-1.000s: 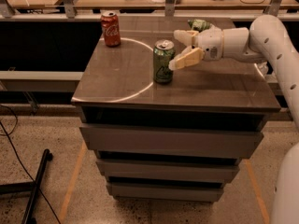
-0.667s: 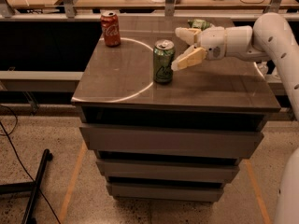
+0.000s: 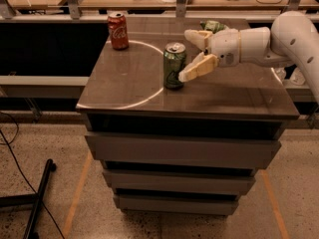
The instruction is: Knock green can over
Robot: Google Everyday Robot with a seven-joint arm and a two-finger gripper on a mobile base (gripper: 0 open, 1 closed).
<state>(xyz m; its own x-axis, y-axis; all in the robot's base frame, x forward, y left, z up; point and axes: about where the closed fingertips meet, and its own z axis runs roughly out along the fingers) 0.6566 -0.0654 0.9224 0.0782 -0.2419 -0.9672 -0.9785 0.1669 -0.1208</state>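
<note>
As it stands upright, green can (image 3: 174, 66) with silver top, tool (image 3: 186, 55) splayed beside

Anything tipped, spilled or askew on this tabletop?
Nothing stands out. The green can and red can both stand upright, with no spill or dents visible. The gripper is open at the green can's right side, partly hiding a snack bag behind it.
</note>
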